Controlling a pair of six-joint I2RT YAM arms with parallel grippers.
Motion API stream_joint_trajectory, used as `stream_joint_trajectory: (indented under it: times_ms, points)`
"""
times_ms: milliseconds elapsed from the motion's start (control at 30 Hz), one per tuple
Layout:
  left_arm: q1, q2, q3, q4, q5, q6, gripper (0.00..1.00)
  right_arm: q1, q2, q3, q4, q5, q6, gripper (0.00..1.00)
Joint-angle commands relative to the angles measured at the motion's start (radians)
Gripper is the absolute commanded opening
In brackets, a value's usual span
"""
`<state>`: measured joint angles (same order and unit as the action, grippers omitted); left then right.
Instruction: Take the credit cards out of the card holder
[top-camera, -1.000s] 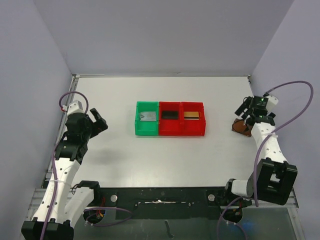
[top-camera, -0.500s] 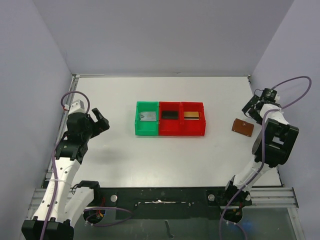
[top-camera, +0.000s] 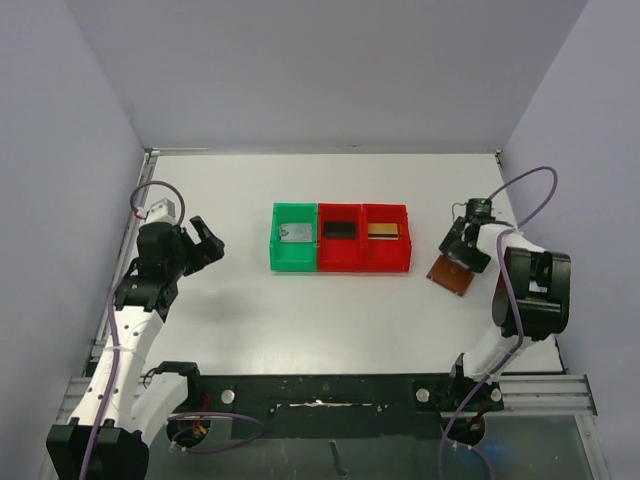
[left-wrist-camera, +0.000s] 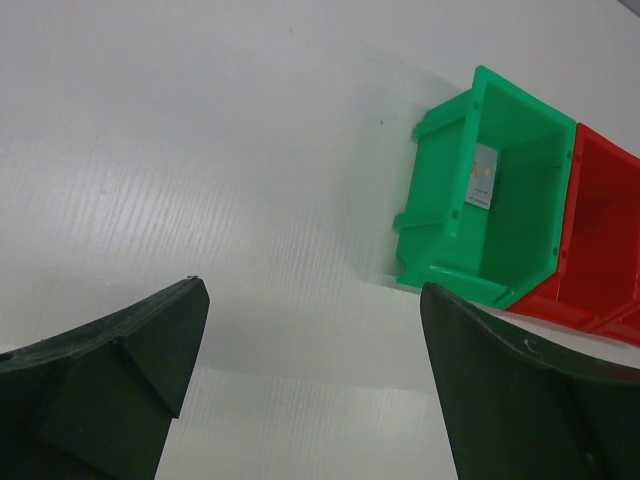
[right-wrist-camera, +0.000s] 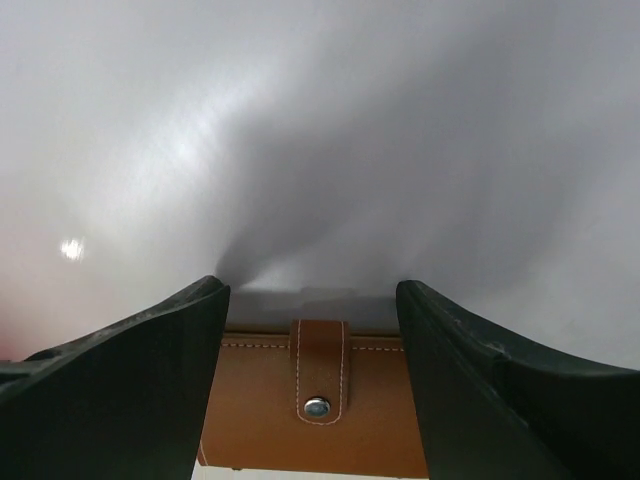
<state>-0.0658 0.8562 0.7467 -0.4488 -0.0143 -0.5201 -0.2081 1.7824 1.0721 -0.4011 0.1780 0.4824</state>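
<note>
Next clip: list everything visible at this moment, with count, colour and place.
table: one, white, under everything
bins: three, one green then two red, joined row mid-table
credit cards: three, silver-grey, black, gold, one per bin left to right
card holder: one, brown, right of the bins
left pincer: one, black, open, left of the bins
right pincer: one, black, fingers either side of the card holder

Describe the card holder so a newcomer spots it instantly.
Find the central row of three bins, one green and two red. Just right of the last red bin is the card holder: a small flat wallet, the only brown leather thing, with a snap tab.
</note>
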Motion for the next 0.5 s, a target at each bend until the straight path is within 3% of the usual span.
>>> stream_joint_trajectory:
  times_ms: [0, 233, 367, 467]
  points:
    - [0.01, 0.029, 0.004, 0.078, 0.06, 0.001, 0.87, 0.165, -0.209, -0.171, -0.09, 0.012, 0.232, 0.7]
    - [0.011, 0.065, 0.0, 0.093, 0.107, -0.004, 0.87, 0.408, -0.589, -0.391, -0.199, 0.064, 0.544, 0.71]
    - [0.008, 0.078, -0.007, 0.11, 0.112, -0.005, 0.87, 0.438, -0.826, -0.475, -0.245, -0.036, 0.583, 0.69]
    - [0.008, 0.101, -0.007, 0.128, 0.117, -0.002, 0.87, 0.446, -0.937, -0.442, -0.285, -0.012, 0.54, 0.72]
